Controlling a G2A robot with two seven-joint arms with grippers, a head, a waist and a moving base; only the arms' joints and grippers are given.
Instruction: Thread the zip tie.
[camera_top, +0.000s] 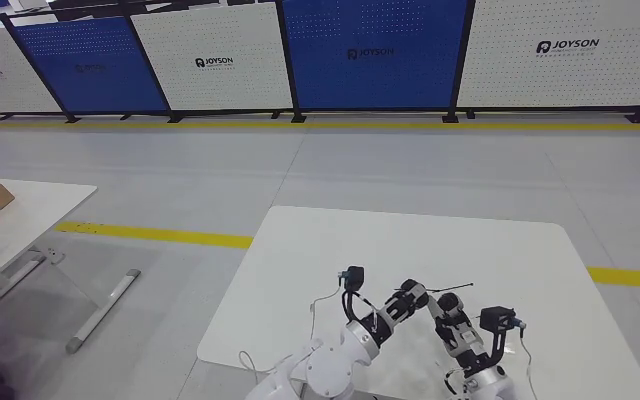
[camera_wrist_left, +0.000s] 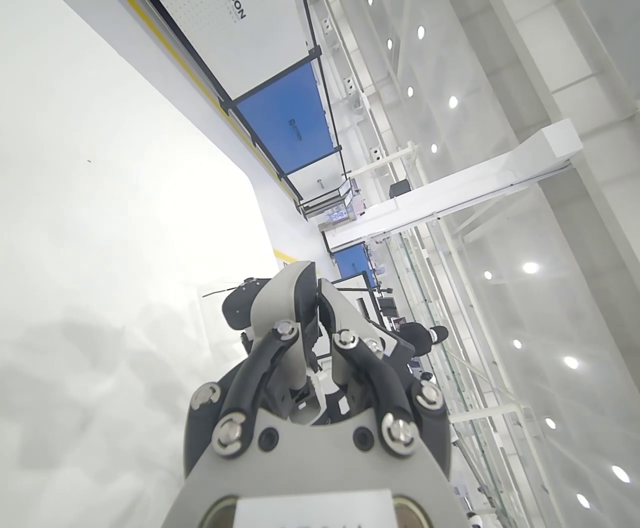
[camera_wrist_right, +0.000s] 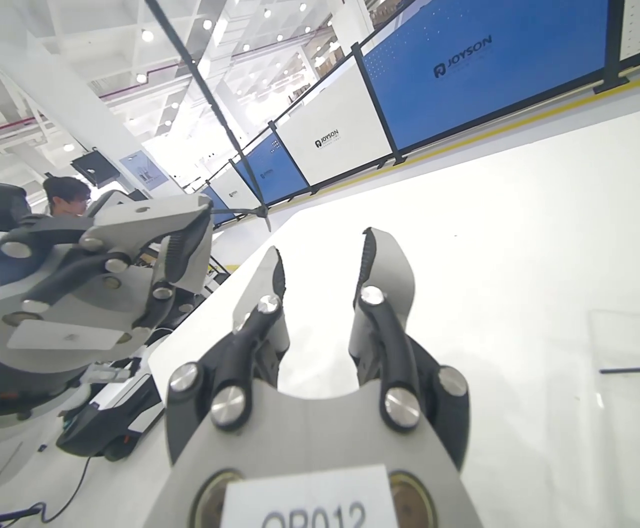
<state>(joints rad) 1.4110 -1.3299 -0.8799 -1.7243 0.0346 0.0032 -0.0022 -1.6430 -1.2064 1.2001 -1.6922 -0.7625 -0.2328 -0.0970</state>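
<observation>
Holding the zip tie (camera_wrist_right: 220, 112) is the left gripper (camera_wrist_left: 318, 292): fingers pressed together at the tips, black strap pinched between them. Right wrist view shows it best. A short length of strap runs out from the left fingers to a sharp bend with a small stub poking past it, then the long part goes up and away out of frame. Can't tell whether the tail is through the head or the strap is just folded, that spot is too small to read. Tie is held up in the air above the table (camera_top: 420, 240), not resting on it

Other side: right gripper (camera_wrist_right: 322, 245) is partly open, nothing between its fingers. It sits just beside the left one, with the bend of the tie out past its tips. As far as I can see it is apart from the strap

Top view: both arms are close together over the near edge of the white table, grippers almost side by side. The tie shows as a thin black line sticking out from the left one and passing over the right one

Also a thin dark strip (camera_wrist_right: 619, 371) lies flat on the table, well apart from both grippers. Blue and white partition panels (camera_top: 375, 50) stand across the floor behind
</observation>
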